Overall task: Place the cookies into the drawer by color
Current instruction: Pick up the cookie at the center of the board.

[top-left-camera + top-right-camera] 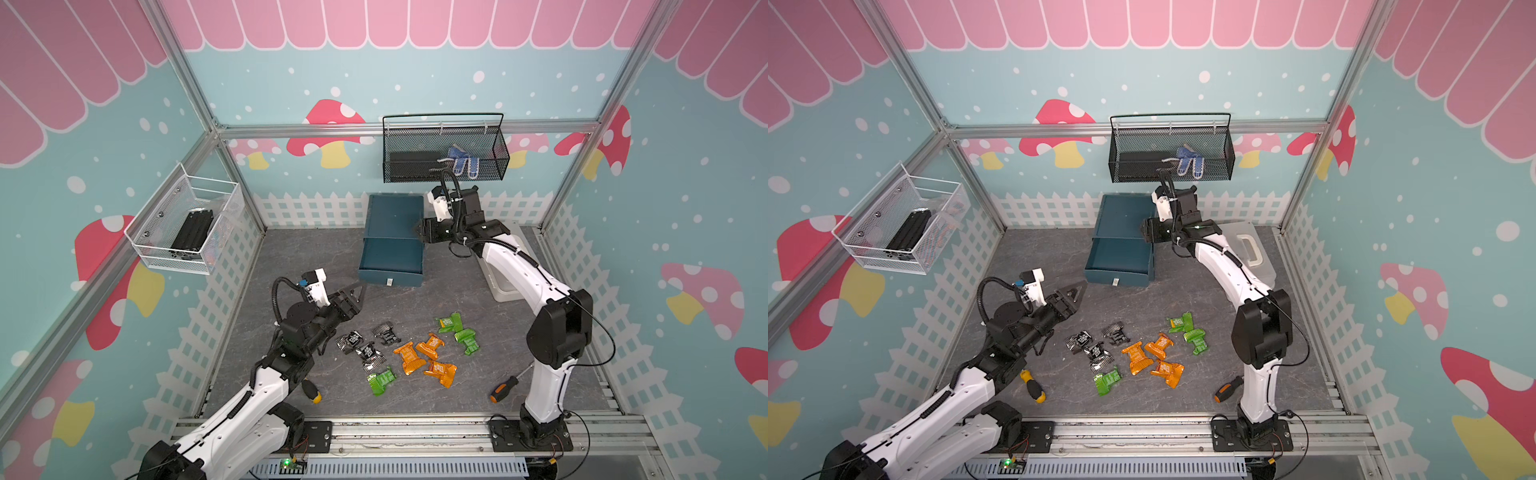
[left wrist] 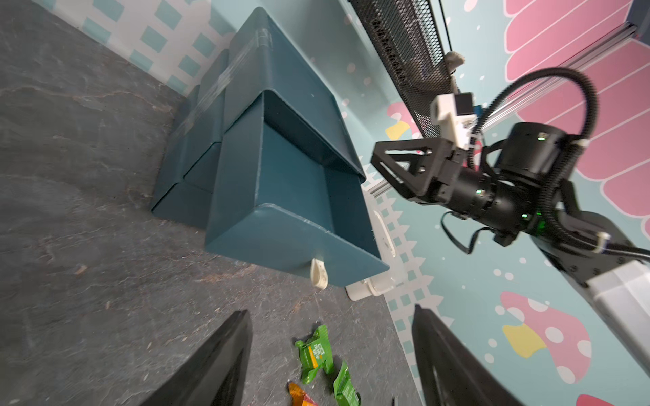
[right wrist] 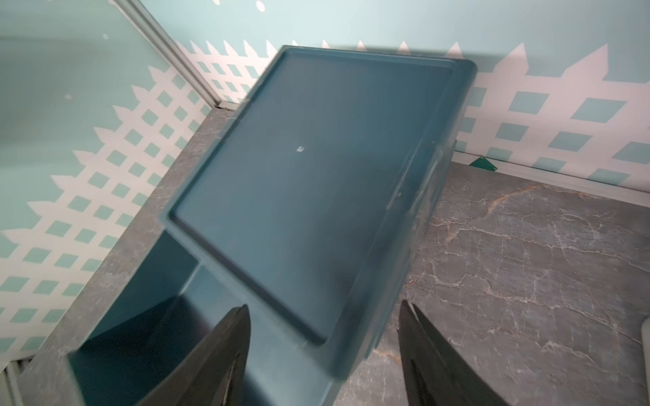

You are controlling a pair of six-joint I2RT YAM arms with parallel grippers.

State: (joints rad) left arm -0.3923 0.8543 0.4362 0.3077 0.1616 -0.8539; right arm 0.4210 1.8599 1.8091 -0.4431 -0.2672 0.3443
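L gripper [image 1: 356, 296] hovers above the table [image 1: 291, 257], jaws wide apart, nothing between them. In its wrist view the fingers [image 2: 218, 362] frame bare table and two green packets. It points at the front left corner of the cabinet [image 1: 395, 212], near it but apart.

R gripper [image 1: 419, 231] is also open and empty, up at the cabinet's right side near the top edge. Can't tell if a tip touches. In its wrist view the cabinet's front corner shows between the fingers [image 3: 218, 358].

The cabinet stands at back centre. Its top drawer [image 1: 390, 259] is pulled out, empty inside, w/ a pale tab [image 1: 390, 281] on the front. The lower two look shut.

All nine cookies lie on the table in front of the cabinet, between the arms:
- 3 black cookies [image 1: 368, 351] to the left
- 3 orange cookies [image 1: 409, 357] in the middle
- 2 green cookies [image 1: 467, 340] to the right, and the 3rd green [image 1: 380, 381] nearer the front, by the black ones

Farther out:
- a yellow screwdriver [image 1: 311, 390] by the L arm
- an orange screwdriver [image 1: 503, 388] by the R arm
- a white case [image 1: 1250, 249] behind the R arm
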